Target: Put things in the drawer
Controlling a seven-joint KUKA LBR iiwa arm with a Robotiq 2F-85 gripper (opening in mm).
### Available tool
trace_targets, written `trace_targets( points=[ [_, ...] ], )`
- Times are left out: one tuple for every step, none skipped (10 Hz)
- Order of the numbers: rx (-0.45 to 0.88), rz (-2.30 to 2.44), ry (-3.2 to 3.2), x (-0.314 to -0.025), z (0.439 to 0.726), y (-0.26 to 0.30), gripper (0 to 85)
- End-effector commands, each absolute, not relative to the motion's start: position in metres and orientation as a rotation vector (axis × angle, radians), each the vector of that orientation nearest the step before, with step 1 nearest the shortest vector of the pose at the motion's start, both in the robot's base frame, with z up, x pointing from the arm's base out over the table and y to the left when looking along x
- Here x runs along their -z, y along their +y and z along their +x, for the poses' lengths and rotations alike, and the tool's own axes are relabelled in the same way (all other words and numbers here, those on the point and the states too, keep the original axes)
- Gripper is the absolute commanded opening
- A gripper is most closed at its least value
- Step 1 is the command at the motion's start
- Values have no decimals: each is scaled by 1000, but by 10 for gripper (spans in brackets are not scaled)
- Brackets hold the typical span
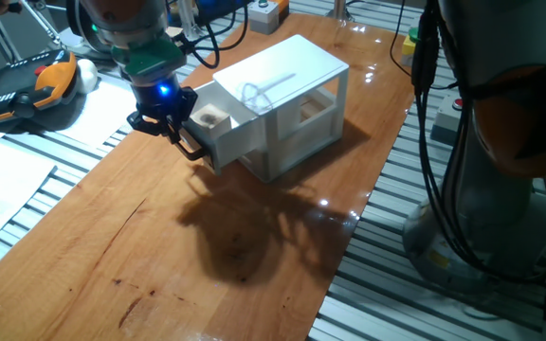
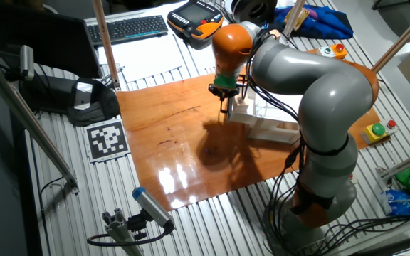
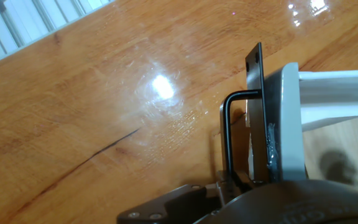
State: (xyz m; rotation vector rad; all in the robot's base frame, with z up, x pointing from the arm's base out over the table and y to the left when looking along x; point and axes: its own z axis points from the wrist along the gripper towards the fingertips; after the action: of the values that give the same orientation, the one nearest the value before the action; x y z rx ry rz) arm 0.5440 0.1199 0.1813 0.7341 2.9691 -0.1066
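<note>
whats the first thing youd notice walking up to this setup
The white cabinet in the middle of the glossy wooden table, with its upper drawer pulled out and a pale wooden cube lying inside. Right at the drawer's front sits the tool, a blue light glowing above it, at the drawer's black handle. In the other fixed view the bulky grey and orange arm arches over the cabinet.

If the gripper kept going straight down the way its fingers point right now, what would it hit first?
Most likely the black bar handle of the open upper drawer: the gripper sits right at it. Just beyond lies the wooden tabletop. Depth is unclear; it may already touch the handle.
</note>
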Motion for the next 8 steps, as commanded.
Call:
trace_targets(
  points=[
    [107, 734, 2969, -181, 543, 120, 0],
    [107, 734, 2969, -182, 542, 119, 0],
    [111, 729, 2970, -183, 541, 118, 0],
    [113, 726, 2968, -183, 540, 118, 0],
    [118, 724, 2968, -184, 540, 117, 0],
    [117, 723, 2967, -184, 539, 116, 0],
    [117, 720, 2966, -183, 538, 114, 0],
    [117, 720, 2966, -182, 537, 113, 0]
  ],
)
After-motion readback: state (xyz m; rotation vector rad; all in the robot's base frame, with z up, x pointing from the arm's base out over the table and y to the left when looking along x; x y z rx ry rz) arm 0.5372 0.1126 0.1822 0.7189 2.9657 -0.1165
